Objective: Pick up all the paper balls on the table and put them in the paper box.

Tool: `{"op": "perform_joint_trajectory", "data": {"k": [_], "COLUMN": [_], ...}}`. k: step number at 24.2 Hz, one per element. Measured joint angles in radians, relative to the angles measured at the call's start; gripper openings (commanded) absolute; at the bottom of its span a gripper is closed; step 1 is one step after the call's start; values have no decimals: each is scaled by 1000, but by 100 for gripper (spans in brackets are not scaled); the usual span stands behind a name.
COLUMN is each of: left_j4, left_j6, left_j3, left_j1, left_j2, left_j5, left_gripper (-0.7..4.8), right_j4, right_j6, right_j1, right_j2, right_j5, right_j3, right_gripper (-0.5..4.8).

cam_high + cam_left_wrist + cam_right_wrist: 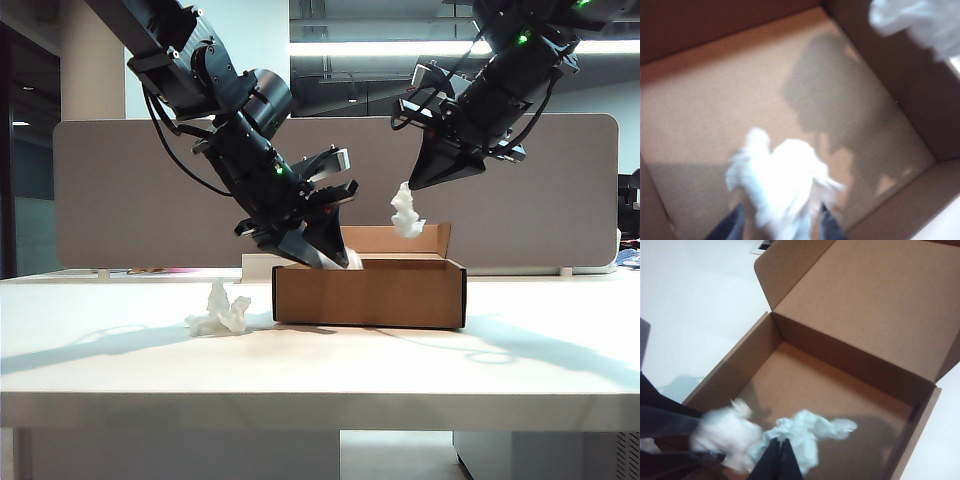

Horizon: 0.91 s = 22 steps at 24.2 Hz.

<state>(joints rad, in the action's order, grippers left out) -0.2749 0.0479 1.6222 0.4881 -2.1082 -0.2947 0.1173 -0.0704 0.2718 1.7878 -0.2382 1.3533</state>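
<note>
Left tool (322, 243) is poised low over the paper box (368, 292), jaws parting around one paper ball (782, 187); release is judged under way. Right tool (447, 168), at one o'clock above, is shut on a second ball (406, 212). A third ball (220, 312) lies on the worktop (120, 360) at nine o'clock, with ample open room.

Office/lab: white desk (320, 360) w/ grey fabric partition (130, 200), strip ceiling lights (380, 47), exposed ducting, other desks in bkgd.
</note>
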Motion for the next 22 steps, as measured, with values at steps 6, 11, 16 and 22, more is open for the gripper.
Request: {"op": "perform_joint_trajectory", "data": {"k": [6,11,16,22], "left_j4": [1,-3,27,46], "left_j6": [0,0,0,-43], "left_j3": [0,0,1,1], "left_j1": [-1,1,1,4], "left_j2": [2,47,93,94], "left_j5": [0,-37,-107,-229], "left_gripper": [347,413,413,412], "right_j4": [0,16,41,76], "right_j6": [0,0,0,-7], "right_j1": [0,0,0,0], "right_j2": [0,0,0,10], "right_j5": [0,0,-2,-51], "right_j3": [0,0,0,0], "right_gripper": [-1,75,279,279]}}
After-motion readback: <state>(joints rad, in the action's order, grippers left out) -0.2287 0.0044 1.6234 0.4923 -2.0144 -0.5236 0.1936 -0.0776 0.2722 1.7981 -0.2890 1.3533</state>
